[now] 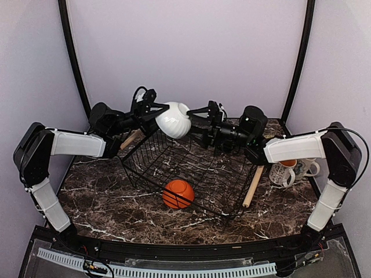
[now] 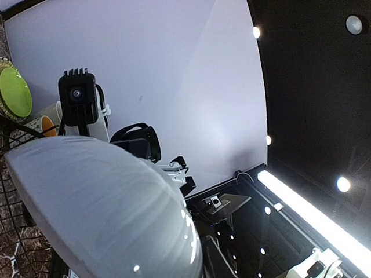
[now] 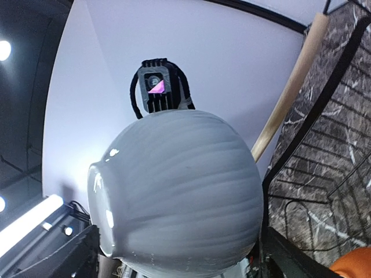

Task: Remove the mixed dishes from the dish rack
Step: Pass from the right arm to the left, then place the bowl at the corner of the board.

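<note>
My left claw (image 1: 153, 110) was clamped on the white bowl (image 1: 173, 120), pinching it at its upper-left edge in the overhead view. The bowl hung in the air just above the centre of that frame, over the far side of the dish rack (image 1: 214, 174). My right claw (image 1: 196, 120) met the same bowl from the right of the frame – its jaws stood wide, one finger above the bowl's flank and one below, and I could not tell whether either pad pressed on it.

In the left wrist view the bowl (image 2: 98, 202) filled the lower left, its ribbed outer wall toward the lens, with the right wrist camera (image 2: 77, 98) just above it. In the right wrist view the bowl (image 3: 179, 197) sat mid-frame with its foot turned to the lower left, and the left wrist camera (image 3: 156, 87) showed over its top.

Further out, the rack lay on the marble table (image 1: 98, 197) at the centre of the overhead frame. An orange bowl (image 1: 178, 193) lay inside it, near its lower rim. A wooden handle (image 1: 254, 186) ran along the rack's right side. Beyond that handle the mugs (image 1: 288, 171) stood on the table at the right of the frame, partly hidden by my right forearm. A lime-green plate (image 2: 14, 92) showed at the upper-left edge of the left wrist view
</note>
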Controlling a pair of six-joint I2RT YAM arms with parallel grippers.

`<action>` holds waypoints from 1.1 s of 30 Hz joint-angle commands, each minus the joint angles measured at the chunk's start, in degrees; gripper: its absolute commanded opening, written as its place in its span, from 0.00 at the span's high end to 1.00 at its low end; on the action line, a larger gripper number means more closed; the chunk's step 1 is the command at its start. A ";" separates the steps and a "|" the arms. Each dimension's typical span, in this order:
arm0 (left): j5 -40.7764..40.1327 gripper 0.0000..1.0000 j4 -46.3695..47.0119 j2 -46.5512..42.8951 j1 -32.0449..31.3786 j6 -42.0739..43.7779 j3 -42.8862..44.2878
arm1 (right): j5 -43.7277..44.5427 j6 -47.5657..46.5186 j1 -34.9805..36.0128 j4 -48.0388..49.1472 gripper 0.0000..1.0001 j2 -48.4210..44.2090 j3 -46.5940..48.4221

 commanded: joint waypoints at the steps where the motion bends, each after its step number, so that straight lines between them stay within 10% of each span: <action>1: -1.30 0.99 13.86 -0.70 -0.52 -3.19 3.10 | 1.13 -7.78 -1.30 4.64 0.02 -3.68 -2.71; 12: 0.44 0.99 6.53 -3.30 0.77 1.03 7.36 | 1.76 -15.89 -3.45 -4.67 0.01 -9.59 -7.52; 16: 4.19 0.99 -12.86 -8.16 1.45 14.90 8.93 | 6.47 -27.27 -3.03 -25.53 0.01 -13.26 -3.25; 19: 3.94 0.99 -49.13 -14.95 1.98 42.35 13.38 | 9.95 -33.11 -2.81 -34.80 0.01 -15.46 -1.71; 24: -17.68 0.99 -104.64 -19.06 2.71 83.17 32.38 | 14.68 -40.28 -2.35 -46.97 0.01 -16.63 1.21; 33: -70.37 0.99 -128.71 -19.53 3.25 97.55 38.96 | 28.13 -55.32 1.78 -68.72 0.01 -12.57 14.42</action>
